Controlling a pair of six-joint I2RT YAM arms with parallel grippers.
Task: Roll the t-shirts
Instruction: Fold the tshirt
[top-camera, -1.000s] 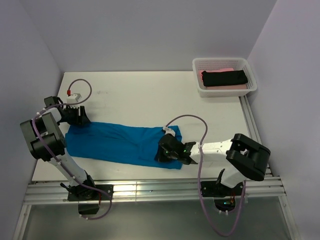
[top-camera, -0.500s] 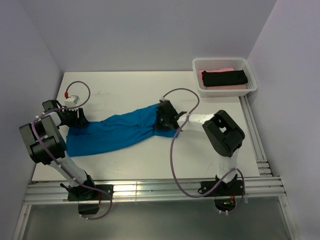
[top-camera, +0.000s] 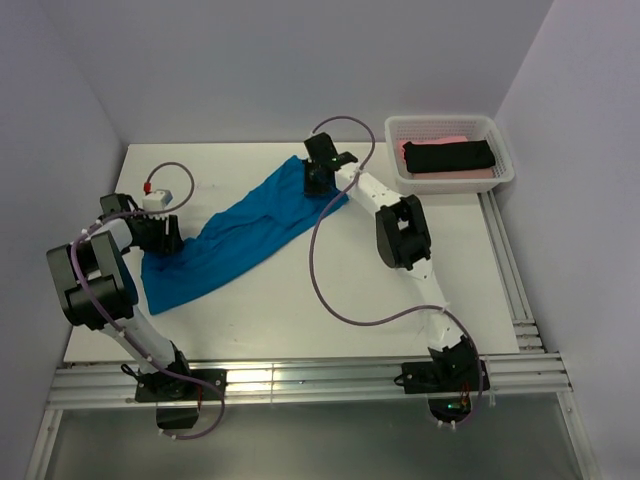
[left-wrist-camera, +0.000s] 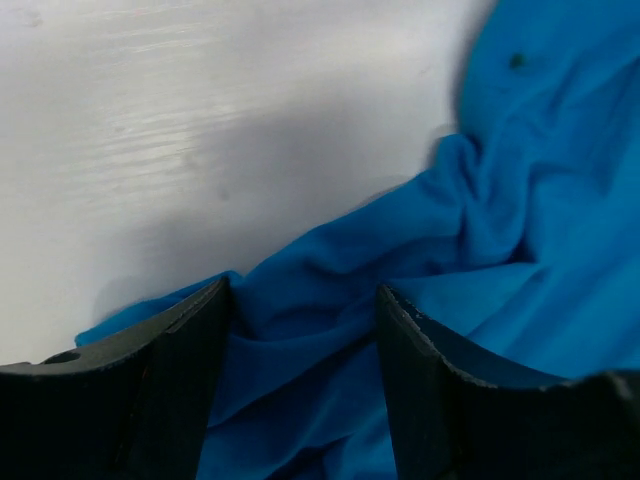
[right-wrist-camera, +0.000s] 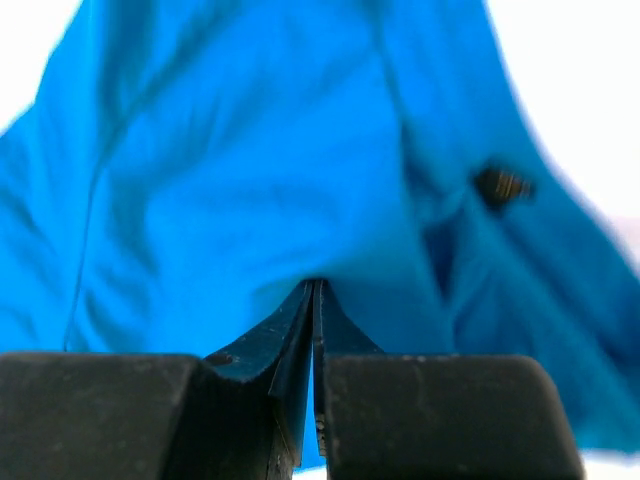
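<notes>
Blue t-shirt (top-camera: 240, 235) runs diagonally from your right gripper (top-camera: 316, 184), pinching its far end, to your left gripper (top-camera: 168, 238), jaws spread.

Soft, even light is filling the top view, leaving only faint shadows on the white table (top-camera: 280, 300), while a band of glare is running along the metal rail (top-camera: 250, 376) at the near edge. In the left wrist view pale streaks are shining on the table and a grey shadow is lying beside the blue t-shirt (left-wrist-camera: 520, 250). In the right wrist view the corners are blowing out to white and the cloth is blurring, with the right gripper's fingers (right-wrist-camera: 440, 420) showing dark
</notes>
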